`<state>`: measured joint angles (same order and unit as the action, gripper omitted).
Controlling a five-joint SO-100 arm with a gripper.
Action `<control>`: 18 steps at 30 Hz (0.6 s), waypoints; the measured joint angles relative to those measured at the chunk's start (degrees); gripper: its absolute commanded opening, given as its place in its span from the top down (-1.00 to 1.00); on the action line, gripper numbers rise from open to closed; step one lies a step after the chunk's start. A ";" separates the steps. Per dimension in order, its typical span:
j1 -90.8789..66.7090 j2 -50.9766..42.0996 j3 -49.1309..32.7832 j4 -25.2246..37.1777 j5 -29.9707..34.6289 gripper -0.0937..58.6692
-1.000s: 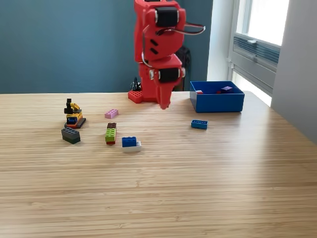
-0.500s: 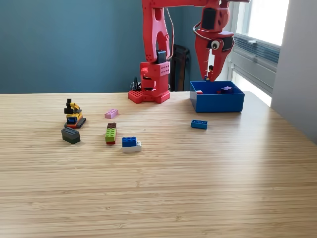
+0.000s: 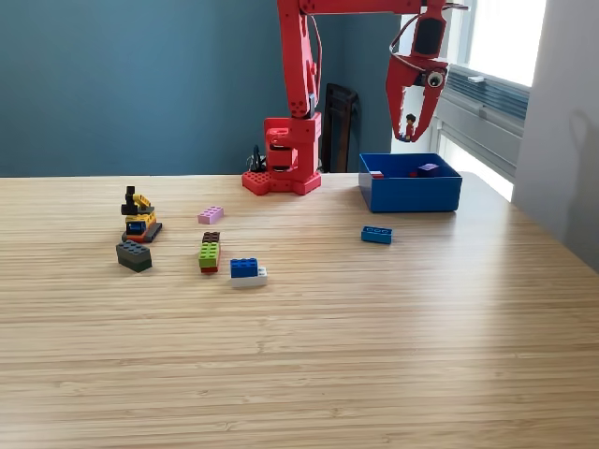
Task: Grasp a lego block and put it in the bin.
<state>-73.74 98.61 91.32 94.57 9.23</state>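
Red pincer (image 3: 410,126) grips a tiny lego piece (image 3: 409,121) high above the blue bin (image 3: 410,192) on the bench (image 3: 299,327). Dropped from there, it might bounce out.

One open-topped blue plastic bin (image 3: 410,194) stands at the far right of the wooden desk (image 3: 299,355). Six Lego pieces lie loose on the desk, five at the left and one blue brick (image 3: 376,234) near the bin. One red arm (image 3: 298,94) stands behind.

Teal wall (image 3: 131,84), bright window (image 3: 496,37)
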 measured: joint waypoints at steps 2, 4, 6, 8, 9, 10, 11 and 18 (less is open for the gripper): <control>0.00 0.00 0.70 0.00 -0.62 0.17; 0.00 0.00 1.32 0.00 -1.14 -0.02; 0.00 0.00 1.58 0.00 -1.58 -0.07; 0.00 0.00 1.58 0.00 -1.49 -0.07; 0.00 0.00 1.58 0.00 -1.49 -0.07; 0.00 0.00 1.58 0.00 -1.58 -0.07; 0.09 0.00 1.58 0.00 -1.58 -0.07; 5.80 0.00 0.35 0.00 -1.76 -0.04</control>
<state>-67.94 98.61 91.67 94.57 7.47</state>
